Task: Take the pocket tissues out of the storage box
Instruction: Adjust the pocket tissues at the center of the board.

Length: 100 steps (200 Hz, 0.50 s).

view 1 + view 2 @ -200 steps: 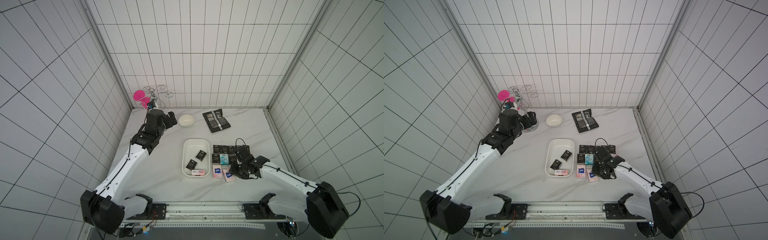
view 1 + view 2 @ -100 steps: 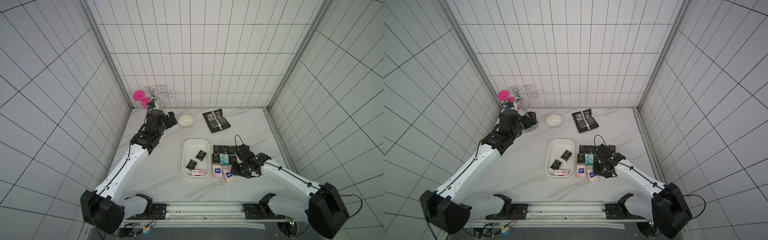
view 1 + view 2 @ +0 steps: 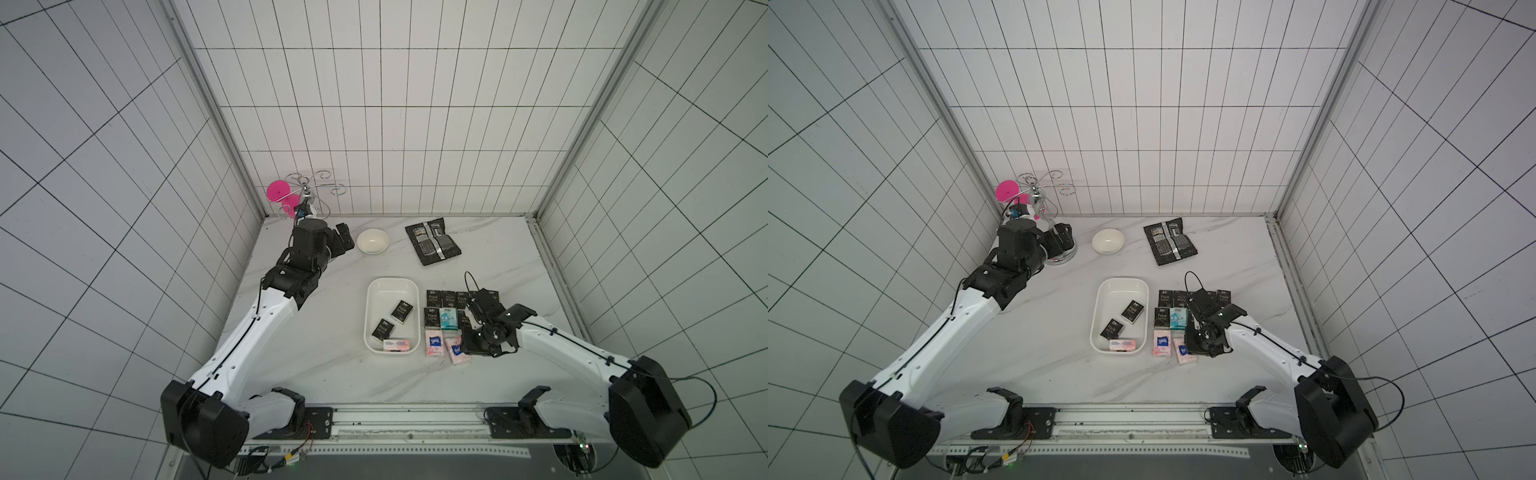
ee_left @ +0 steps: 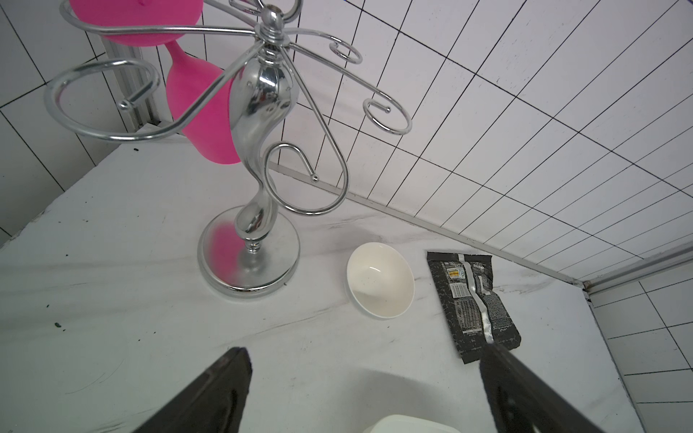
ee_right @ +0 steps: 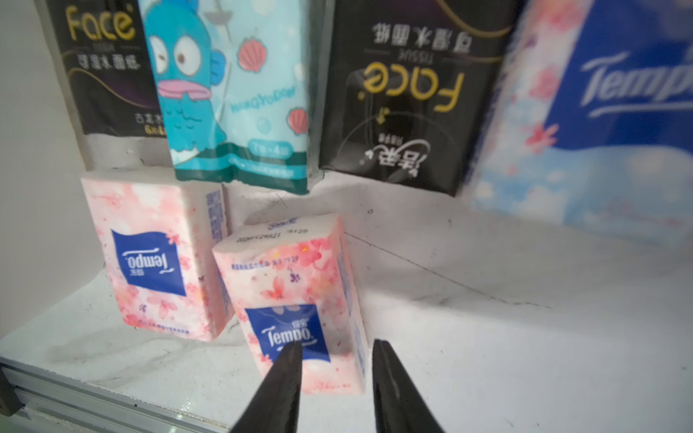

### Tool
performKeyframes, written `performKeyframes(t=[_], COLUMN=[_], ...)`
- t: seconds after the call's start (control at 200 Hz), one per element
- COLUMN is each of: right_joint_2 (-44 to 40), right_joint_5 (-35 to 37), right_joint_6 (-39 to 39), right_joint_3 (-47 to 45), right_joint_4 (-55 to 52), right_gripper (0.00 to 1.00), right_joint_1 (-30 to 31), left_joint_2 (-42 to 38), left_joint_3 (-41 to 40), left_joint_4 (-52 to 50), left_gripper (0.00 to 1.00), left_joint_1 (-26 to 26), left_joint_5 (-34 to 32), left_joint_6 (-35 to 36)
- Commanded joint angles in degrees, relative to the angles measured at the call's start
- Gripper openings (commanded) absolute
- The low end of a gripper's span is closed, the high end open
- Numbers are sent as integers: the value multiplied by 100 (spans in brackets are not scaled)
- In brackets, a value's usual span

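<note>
Three tissue packets [image 3: 402, 311] lie in the white box [image 3: 386, 296]: two black ones and a pink one against its near wall. The rest sit on the table [image 3: 332, 365] just to the right of the box, in rows. Black ones are at the back, a teal packet [image 3: 448, 321] is in the middle row, and two pink ones are at the front.

The right pincer [image 5: 335, 345] hangs over the near end of the outer pink packet [image 5: 300, 292]. Its tips are a narrow gap apart and grip nothing; whether they touch the wrapper cannot be told.

The left pincer [image 4: 365, 348] is spread wide and empty, far back near a chrome stand [image 4: 258, 150]. A white bowl [image 4: 380, 279] and a black pouch [image 4: 472, 300] lie beside it.
</note>
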Motion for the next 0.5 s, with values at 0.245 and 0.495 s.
performKeyframes(t=[0.245, 0.495], right_joint_2=[228, 129], right_joint_5=[-248, -489], right_joint_6=[-170, 382], right_joint_3=[-95, -287], right_joint_4=[118, 510], right_gripper=[26, 26], right_joint_1=[-40, -34], left_joint_2=[-10, -20], left_joint_3=[-20, -29], left_joint_4=[65, 65], left_gripper=[99, 99], left_joint_1=[4, 0], left_joint_5=[-53, -37], left_joint_6=[17, 13])
